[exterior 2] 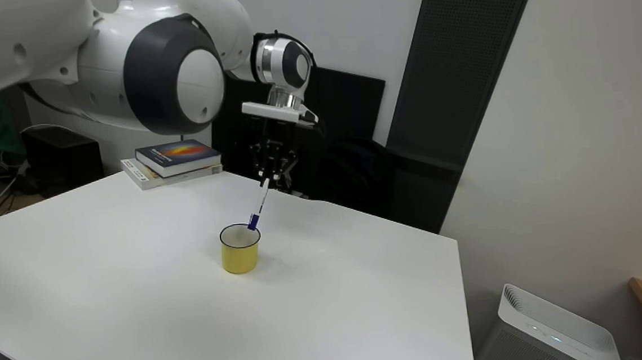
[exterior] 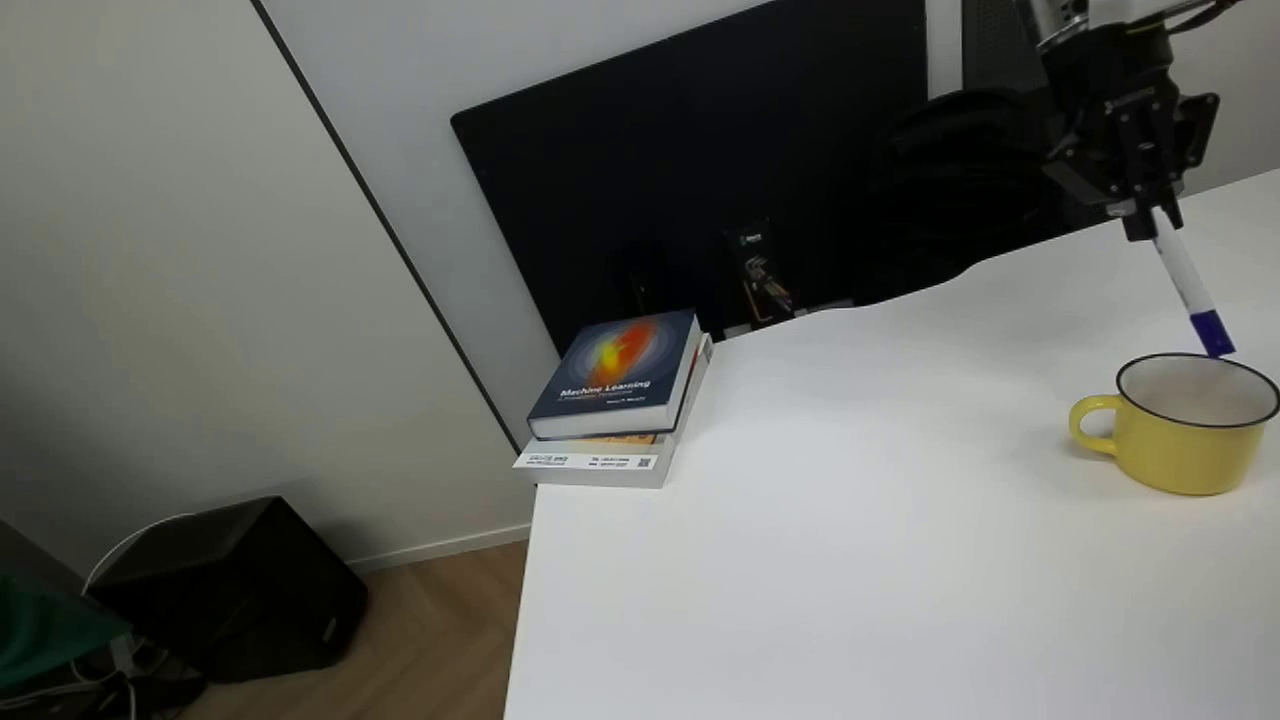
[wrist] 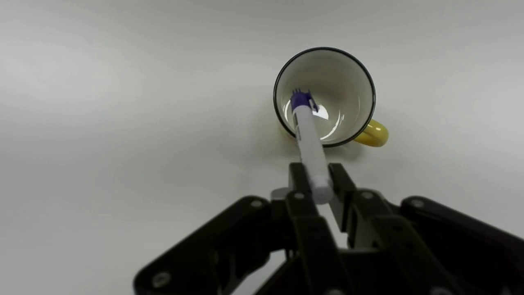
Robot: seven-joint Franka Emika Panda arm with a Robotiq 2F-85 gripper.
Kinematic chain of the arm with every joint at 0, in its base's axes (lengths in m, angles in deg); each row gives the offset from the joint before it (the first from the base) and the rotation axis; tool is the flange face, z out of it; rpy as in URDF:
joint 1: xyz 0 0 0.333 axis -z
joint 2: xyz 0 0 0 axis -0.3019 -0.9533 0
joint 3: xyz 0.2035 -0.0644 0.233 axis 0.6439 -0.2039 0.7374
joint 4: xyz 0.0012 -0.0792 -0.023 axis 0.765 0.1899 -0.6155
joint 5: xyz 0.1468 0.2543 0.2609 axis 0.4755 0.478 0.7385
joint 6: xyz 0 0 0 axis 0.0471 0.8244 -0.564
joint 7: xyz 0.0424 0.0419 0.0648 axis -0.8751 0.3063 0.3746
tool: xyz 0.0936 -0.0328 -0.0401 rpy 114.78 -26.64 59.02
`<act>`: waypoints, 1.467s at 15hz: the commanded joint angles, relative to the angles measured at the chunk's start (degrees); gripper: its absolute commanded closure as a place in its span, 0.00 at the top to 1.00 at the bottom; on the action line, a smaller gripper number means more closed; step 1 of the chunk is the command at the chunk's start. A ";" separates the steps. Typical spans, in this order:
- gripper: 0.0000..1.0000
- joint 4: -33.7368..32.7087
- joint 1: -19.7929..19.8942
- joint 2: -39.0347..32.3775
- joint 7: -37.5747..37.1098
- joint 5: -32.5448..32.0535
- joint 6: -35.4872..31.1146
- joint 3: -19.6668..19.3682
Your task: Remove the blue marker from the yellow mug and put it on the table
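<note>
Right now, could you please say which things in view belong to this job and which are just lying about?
Job:
blue-capped marker
gripper holding it
yellow mug
white table

Lying about:
two stacked books
large black box
white vented unit

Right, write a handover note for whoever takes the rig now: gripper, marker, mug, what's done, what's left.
Gripper: fingers shut on the marker, near the end away from its cap.
Marker: held tilted, cap down, over the mug.
Mug: upright on the table.
Done: marker gripped, its white body out of the mug. Whether the cap is fully clear is hard to tell.
Left: probably raise a touch to be safe, move aside past the mug, lay the marker on the table, open the fingers.
</note>
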 commanded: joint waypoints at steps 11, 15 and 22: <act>0.04 0.77 0.78 6.66 0.66 -2.30 2.78 -0.91; 0.04 1.56 1.53 6.79 0.47 -1.90 2.92 -0.73; 0.04 1.88 1.32 7.33 0.71 -3.38 1.06 -1.40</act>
